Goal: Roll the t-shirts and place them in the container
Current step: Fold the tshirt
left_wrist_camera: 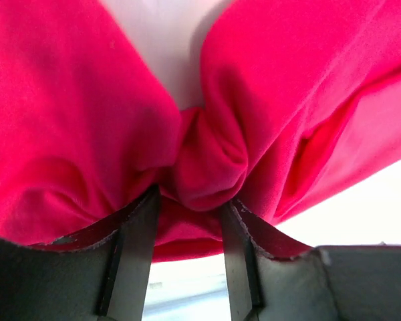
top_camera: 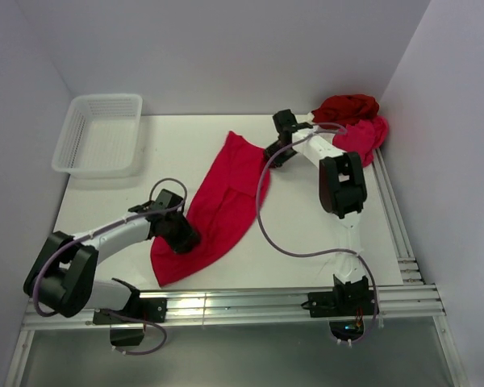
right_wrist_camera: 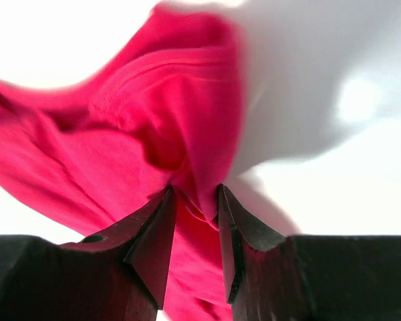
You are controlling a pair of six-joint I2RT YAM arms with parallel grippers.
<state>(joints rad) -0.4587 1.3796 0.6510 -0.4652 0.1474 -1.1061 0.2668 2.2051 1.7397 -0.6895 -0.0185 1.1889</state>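
- Saw crimson t-shirt [top_camera: 226, 197] lying on the table [top_camera: 306, 218] as a long diagonal band: lower end near the front left, upper end toward the back centre.
- Found it creased and bunched along its length, wider at the lower end, not rolled.
- Found left gripper [top_camera: 183, 234] at the shirt's lower-left edge. Left wrist view showed its fingers [left_wrist_camera: 137, 247] drawn in on a thick fold of the crimson cloth, with fabric bulging above the tips.
- Found right gripper [top_camera: 273, 153] at the upper-right edge of the same shirt. Right wrist view showed its fingers [right_wrist_camera: 154, 241] pinching a gathered ridge of cloth, with a stitched hem visible just above the pinch.
- Saw the cloth raised off the table at that pinch, with its shadow on the surface beside it.
- Spotted dark red t-shirt [top_camera: 347, 107] and pink-red t-shirt [top_camera: 369, 135] heaped in the far right corner, touching each other and apart from the crimson one.
- Spotted white mesh basket [top_camera: 97, 133] at the far left corner, well apart from all shirts.
- Noted purple cable [top_camera: 262, 210] looping off the right arm across the crimson shirt's right side.
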